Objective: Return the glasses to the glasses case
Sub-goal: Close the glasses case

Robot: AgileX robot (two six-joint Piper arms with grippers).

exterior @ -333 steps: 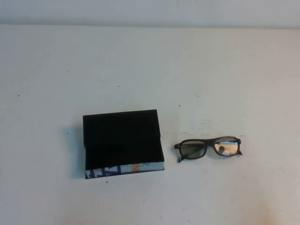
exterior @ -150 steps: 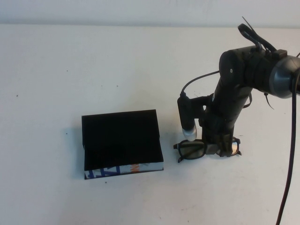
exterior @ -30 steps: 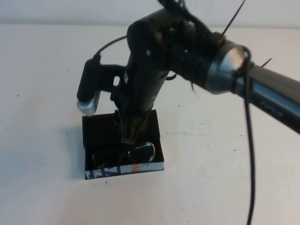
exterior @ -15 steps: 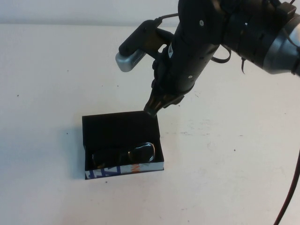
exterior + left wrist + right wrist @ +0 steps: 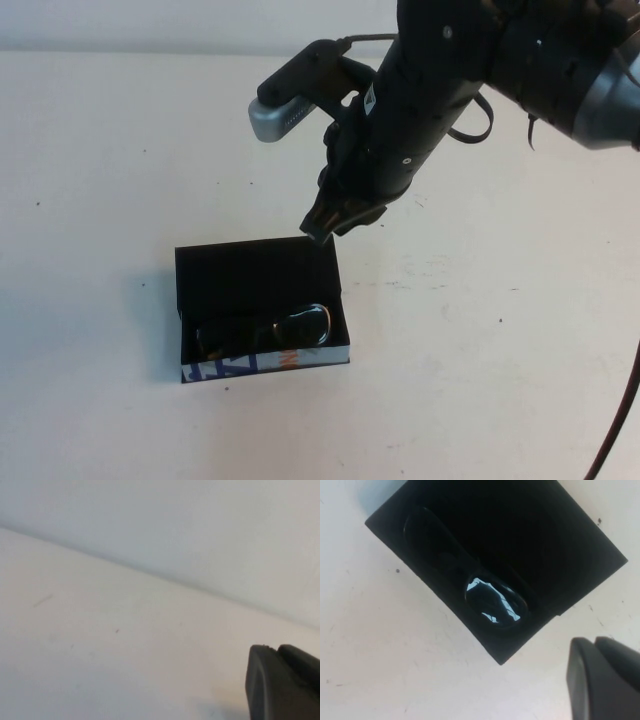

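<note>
Glasses (image 5: 265,329) lie inside the open glasses case (image 5: 262,268), along its printed front wall. Right gripper (image 5: 322,222) hangs above the rear edge, jaws pressed together, empty. Left gripper (image 5: 282,682) is moving; cannot tell its state. Lid wants closing: push gently from behind.

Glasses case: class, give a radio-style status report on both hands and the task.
Right hand shut, empty, above case's rear edge. Left hand away from work, over bare table. Glasses lying inside glasses case, lid open. Nothing in the way.

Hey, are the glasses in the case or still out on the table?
In. The glasses lie inside the open glasses case, along its printed front side. The right gripper hangs above, empty. The left gripper is moving elsewhere.
</note>
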